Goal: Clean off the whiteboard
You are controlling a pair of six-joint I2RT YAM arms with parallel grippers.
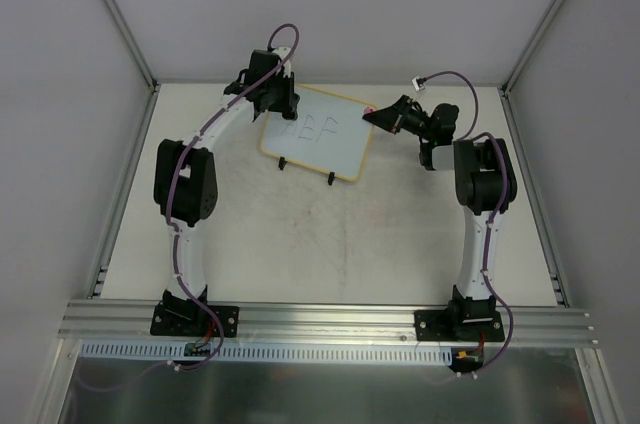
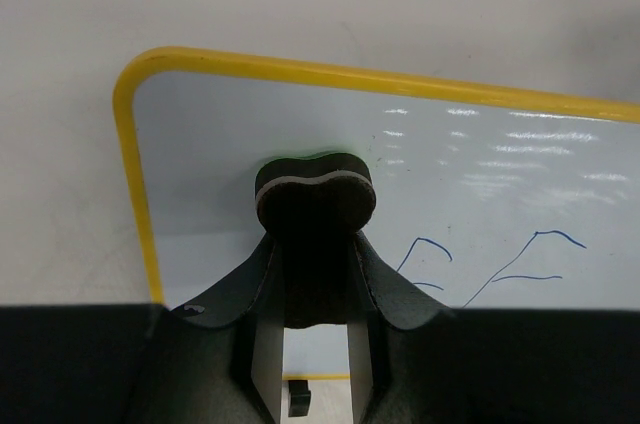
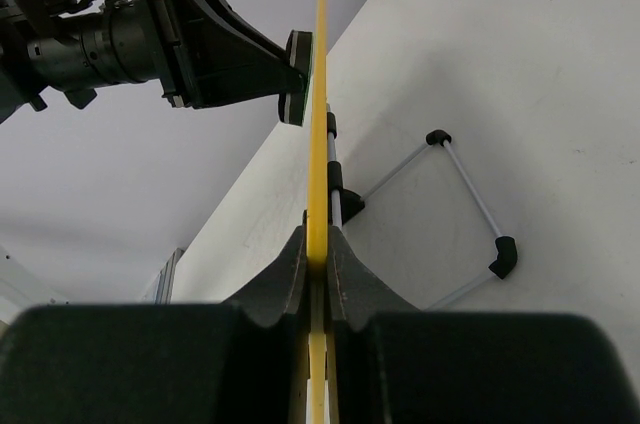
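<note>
While both arms reach to the far middle of the surface point(image 1: 300, 254), one whiteboard point(image 1: 318, 134) stands there on its lower edge, between the two grippers.

Count: two arms, two grippers, one board, one eraser pad, two black feet point(image 1: 286, 163), one wire stand.

Board: rectangular with rounded corners and a glossy white face that catches light streaks. Its narrow frame is yellow in the wrist views and paler from above. There is a pink dot point(image 1: 372, 109) at the far right corner. A few thin blue pen strokes point(image 2: 530, 256) cross the middle of the face, angular and open, forming letters.

Left gripper point(image 2: 315, 244): fingers closed on the eraser pad point(image 2: 315, 194). The pad is dark, matte and felt-like, with a lobed, kidney-shaped outline and a pale layer showing at its rim. From the right wrist view it appears to touch the board face near the top edge, at the far left corner.

Right gripper point(image 3: 318, 249): the two black fingers are clamped on the board's frame edge, one on each face. The board shows edge-on here as a thin yellow strip. From above, this grip is at the corner with the pink dot.

Behind the board, a wire stand point(image 3: 503, 256) lies on the surface, made of slim pale rods joined by black elbow pieces.

Surface: off-white and matte, with faint grey scuffs toward the middle.
</note>
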